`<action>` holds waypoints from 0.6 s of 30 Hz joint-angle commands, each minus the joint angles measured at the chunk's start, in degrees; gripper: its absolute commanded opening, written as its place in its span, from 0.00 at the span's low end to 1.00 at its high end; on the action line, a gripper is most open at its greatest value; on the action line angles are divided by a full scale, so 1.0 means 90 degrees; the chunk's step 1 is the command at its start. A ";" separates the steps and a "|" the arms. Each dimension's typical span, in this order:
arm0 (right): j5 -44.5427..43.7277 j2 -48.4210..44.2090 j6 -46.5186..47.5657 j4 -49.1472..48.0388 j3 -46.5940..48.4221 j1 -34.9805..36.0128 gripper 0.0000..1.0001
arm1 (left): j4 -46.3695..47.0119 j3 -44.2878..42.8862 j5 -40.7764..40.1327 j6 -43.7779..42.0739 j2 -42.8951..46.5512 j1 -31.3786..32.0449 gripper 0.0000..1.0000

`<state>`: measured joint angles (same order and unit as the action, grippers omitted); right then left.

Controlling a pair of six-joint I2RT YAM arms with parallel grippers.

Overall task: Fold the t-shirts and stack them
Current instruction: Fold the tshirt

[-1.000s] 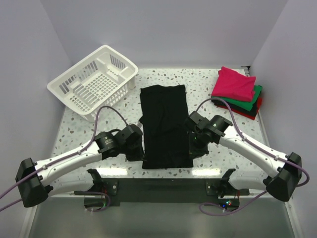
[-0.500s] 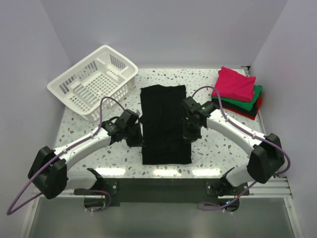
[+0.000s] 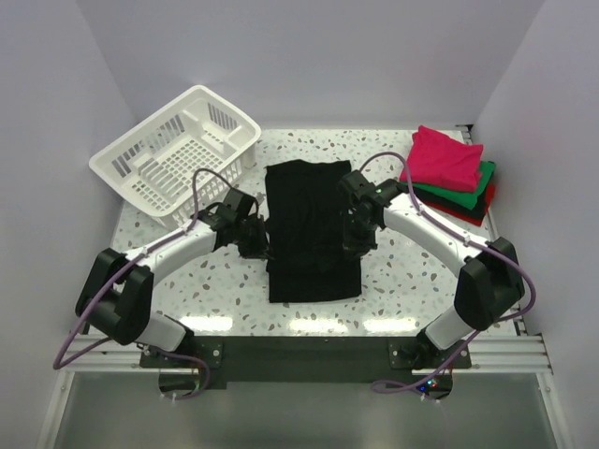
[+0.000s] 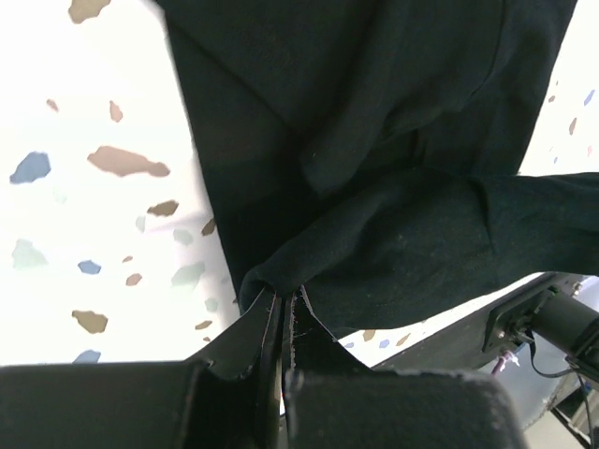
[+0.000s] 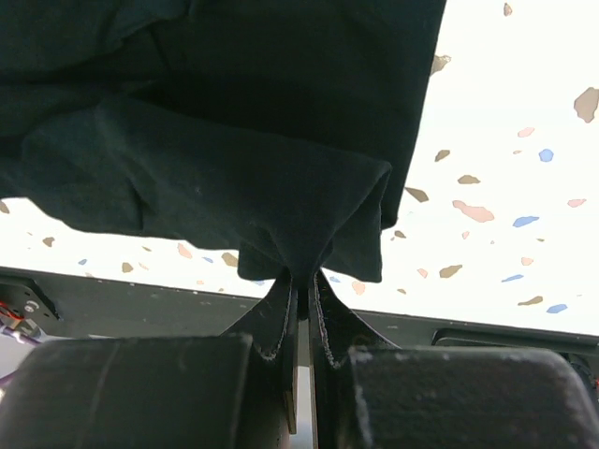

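Jaws of the left gripper are pressed together on a pinch of the black t-shirt, at its left edge. The right gripper pinches the right edge in the same way, its jaws almost closed on the cloth. The cloth bunches up at both grips. This shirt lies as a long strip in the middle of the tabletop. At the far right corner rests a stack of folded t-shirts, with a magenta-pink t-shirt on top and a green t-shirt under it. A white slatted basket stands at the far left corner.
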<state>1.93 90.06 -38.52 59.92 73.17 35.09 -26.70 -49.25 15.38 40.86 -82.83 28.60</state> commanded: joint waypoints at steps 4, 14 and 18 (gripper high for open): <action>-0.0292 0.0052 0.0101 0.0110 0.0181 -0.0061 0.00 | 0.0447 -0.0367 0.0557 -0.0399 -0.0396 -0.0189 0.00; -0.0313 0.0540 0.0266 0.0012 0.0405 -0.0295 0.00 | 0.0398 -0.0865 0.0342 -0.0624 -0.0914 -0.0482 0.00; -0.0303 0.0891 0.0383 -0.0085 0.0814 -0.0539 0.07 | 0.0495 -0.1177 0.0372 -0.0653 -0.1158 -0.0638 0.34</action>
<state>0.67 96.90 -36.99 59.94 75.94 32.01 -24.86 -56.18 19.03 36.42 -92.36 24.34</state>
